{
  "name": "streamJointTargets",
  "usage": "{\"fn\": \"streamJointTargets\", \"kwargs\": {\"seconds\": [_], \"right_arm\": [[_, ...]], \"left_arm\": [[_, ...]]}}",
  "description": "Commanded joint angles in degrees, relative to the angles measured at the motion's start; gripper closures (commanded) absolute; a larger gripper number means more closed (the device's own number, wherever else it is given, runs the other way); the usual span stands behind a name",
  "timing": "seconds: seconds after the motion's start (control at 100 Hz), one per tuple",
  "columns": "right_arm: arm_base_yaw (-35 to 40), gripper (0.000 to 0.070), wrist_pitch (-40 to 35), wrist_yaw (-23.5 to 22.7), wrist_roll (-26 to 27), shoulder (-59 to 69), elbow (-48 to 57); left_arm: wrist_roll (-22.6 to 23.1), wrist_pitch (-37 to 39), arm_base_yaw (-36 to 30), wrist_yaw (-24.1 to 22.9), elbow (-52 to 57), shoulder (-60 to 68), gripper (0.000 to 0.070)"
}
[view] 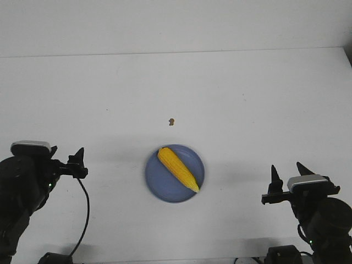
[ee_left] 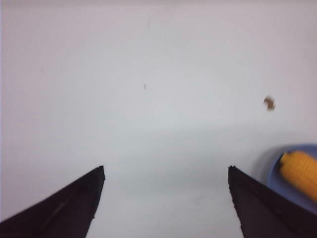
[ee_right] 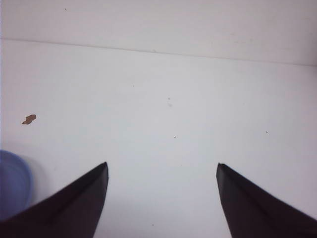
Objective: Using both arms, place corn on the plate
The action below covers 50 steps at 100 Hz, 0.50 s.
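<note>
Corn (view: 177, 168) lies on plate (view: 175, 174) between my left tool (view: 78, 159) and right tool (view: 286, 176), both released, empty; placing looks done, next just stay clear.

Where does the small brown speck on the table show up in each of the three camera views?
Front view: the brown speck lies beyond the plate.
Left wrist view: the speck appears near the corn.
Right wrist view: the speck sits near the plate's rim.
Shared landmark: the plate.

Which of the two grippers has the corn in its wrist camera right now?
The left gripper: its wrist view catches the corn on the plate. The right gripper sees only the plate's blue rim, no corn.
</note>
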Motion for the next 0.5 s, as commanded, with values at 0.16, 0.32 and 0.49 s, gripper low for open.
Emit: {"fn": "streamJointTargets", "kwargs": {"seconds": [0.16,0.32,0.49], "right_arm": [[0.0,0.0238,0.76,0.15,-0.15,-6.23,-5.51],[0.0,0.0238,2.64,-0.24,0.11,-10.36,-8.26],[0.0,0.0238,3.34,-0.24,0.17,-11.74,-8.26]], "left_arm": [[-1.7,3.72,-0.11,0.0,-10.08,-8.68,0.0209],[-1.88,6.91,-0.11,0.0,-20.15,-16.2,0.0209],[-3.58,8.87,-0.11,0.0,-25.77,-22.73,0.0209]]}}
